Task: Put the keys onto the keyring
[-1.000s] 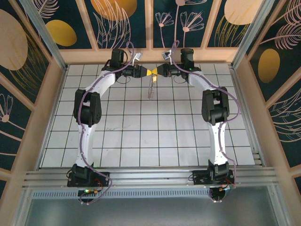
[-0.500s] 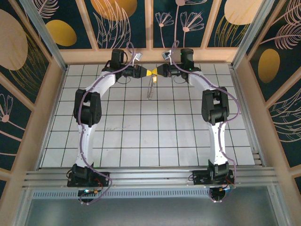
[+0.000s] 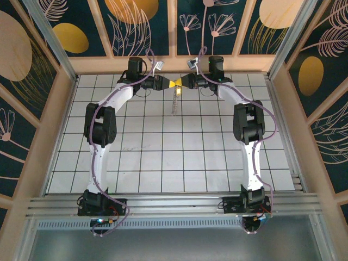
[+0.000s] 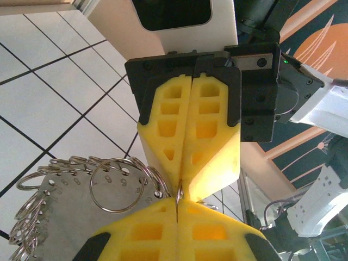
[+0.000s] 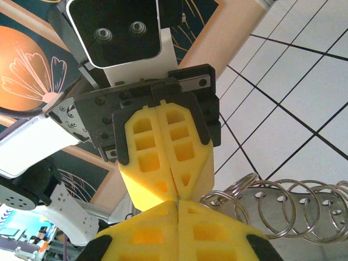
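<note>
Although both arms [image 3: 100, 125] stand arched over the tiled surface [image 3: 163, 157] exactly as a second ago, one small thing has changed: the left gripper [image 4: 178, 209] has now brought its jaws fully together. The right gripper [image 5: 178, 211] meets it tip to tip, its jaws together too. So I judge the hand-over is half done, with both sides gripping. Beside the tips hangs a grey plate [image 4: 60, 217] carrying many spare rings [image 4: 81, 162]; these crowd the tips and may catch. In the seam sits the ring [image 4: 178, 194], edge-on, clamped by both. Which piece serves as the key, I cannot tell.
</note>
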You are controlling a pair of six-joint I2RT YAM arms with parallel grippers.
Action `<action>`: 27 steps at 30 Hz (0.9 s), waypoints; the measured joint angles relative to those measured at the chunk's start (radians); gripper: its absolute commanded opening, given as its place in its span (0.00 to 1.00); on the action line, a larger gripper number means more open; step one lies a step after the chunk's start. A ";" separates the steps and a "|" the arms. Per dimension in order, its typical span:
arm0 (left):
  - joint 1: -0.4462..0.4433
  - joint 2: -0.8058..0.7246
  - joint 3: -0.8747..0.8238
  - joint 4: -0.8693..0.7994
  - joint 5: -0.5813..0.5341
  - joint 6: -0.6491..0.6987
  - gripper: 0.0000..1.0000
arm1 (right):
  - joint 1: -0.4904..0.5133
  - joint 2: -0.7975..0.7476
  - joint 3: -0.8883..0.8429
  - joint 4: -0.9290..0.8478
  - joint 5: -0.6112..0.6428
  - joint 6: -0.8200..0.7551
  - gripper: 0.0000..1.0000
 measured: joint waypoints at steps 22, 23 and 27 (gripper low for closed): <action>-0.008 -0.058 -0.015 0.008 -0.036 0.023 0.00 | -0.068 -0.236 -0.357 0.416 0.127 0.223 0.41; -0.008 -0.068 -0.018 0.008 -0.042 0.026 0.00 | -0.068 -0.254 -0.380 0.441 0.142 0.234 0.41; -0.008 -0.105 -0.040 0.030 -0.060 0.028 0.00 | -0.066 -0.326 -0.493 0.537 0.221 0.265 0.41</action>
